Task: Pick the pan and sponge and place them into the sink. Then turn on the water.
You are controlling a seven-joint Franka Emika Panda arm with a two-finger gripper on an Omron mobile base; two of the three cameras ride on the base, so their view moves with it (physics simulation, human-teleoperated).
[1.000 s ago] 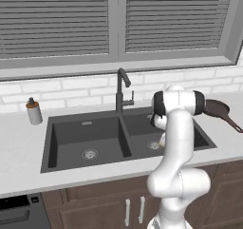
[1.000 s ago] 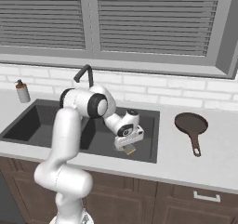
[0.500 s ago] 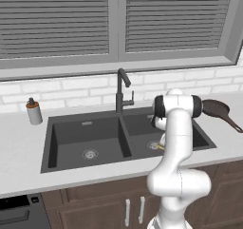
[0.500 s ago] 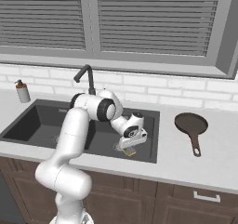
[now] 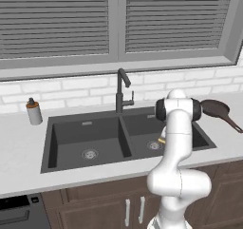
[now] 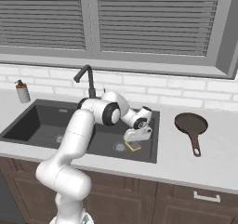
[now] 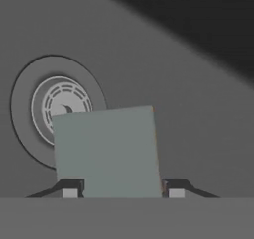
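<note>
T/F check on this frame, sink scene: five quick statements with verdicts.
1. The gripper holds the sponge over the right basin of the sink. True.
2. The pan lies in the sink. False: it sits on the counter right of the sink.
3. Water runs from the faucet. False: no stream is visible.
4. A drain lies below the sponge in the hand view. True.
5. The soap bottle stands right of the sink. False: left.

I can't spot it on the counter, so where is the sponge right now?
The sponge is held in the gripper, low inside the sink's right basin, beside its round drain.
</note>
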